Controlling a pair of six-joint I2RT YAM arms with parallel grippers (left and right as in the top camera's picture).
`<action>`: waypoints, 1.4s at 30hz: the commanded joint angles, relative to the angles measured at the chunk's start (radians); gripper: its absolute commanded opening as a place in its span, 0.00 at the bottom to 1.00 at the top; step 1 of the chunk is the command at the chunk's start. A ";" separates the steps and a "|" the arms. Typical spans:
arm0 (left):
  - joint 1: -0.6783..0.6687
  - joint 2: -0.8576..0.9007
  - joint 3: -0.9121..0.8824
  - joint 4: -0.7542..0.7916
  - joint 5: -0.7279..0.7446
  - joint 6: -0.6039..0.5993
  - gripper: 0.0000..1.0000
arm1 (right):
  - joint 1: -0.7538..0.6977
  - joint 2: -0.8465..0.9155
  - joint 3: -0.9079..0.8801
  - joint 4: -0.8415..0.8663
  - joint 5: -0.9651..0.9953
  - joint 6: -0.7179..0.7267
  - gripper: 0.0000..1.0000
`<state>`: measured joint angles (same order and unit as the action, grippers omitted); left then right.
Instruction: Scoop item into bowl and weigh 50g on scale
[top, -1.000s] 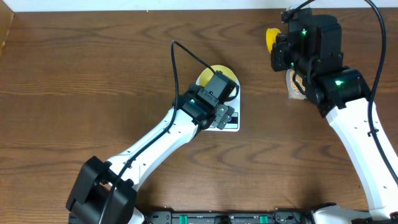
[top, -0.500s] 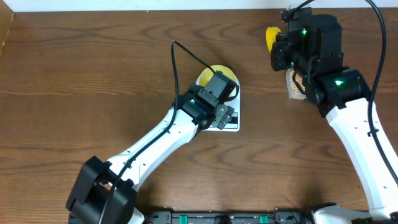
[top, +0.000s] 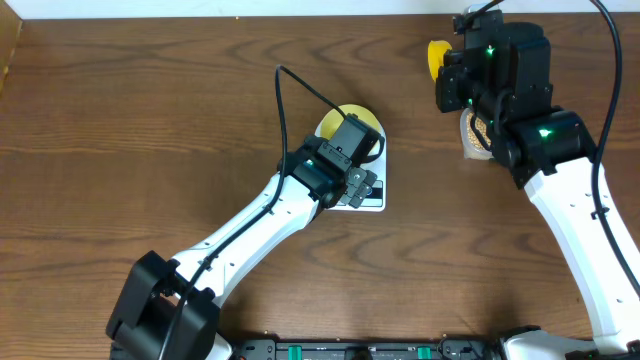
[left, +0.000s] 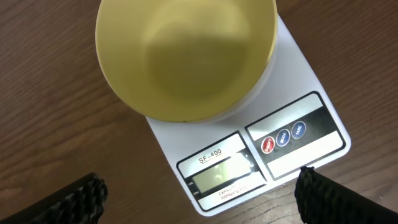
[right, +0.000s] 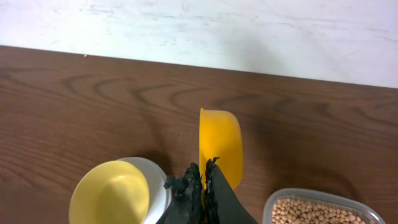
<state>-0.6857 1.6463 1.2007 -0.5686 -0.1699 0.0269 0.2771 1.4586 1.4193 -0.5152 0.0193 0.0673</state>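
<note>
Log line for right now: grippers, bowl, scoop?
left gripper: open above scale | right gripper: shut on scoop | bowl: empty, on scale | beans: in tub

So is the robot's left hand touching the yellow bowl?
Apart. The left wrist view shows the left gripper open, its fingertips at the bottom edge, with bare scale and table between them and the bowl.

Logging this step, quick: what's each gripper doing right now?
Left gripper: open, holding nothing, over the scale.
Right gripper: closed on the yellow scoop.
</note>
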 joint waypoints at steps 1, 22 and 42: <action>0.000 -0.013 -0.006 0.001 -0.002 0.002 0.98 | -0.010 0.002 0.016 0.003 0.008 -0.006 0.01; 0.023 -0.064 -0.006 -0.031 0.007 0.019 0.98 | -0.010 0.002 0.016 0.004 0.008 -0.005 0.01; 0.179 -0.193 -0.006 -0.051 0.279 0.128 0.98 | -0.010 0.002 0.016 0.003 0.042 -0.014 0.01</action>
<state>-0.5072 1.4933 1.2007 -0.6159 0.0853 0.1196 0.2771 1.4590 1.4193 -0.5144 0.0422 0.0662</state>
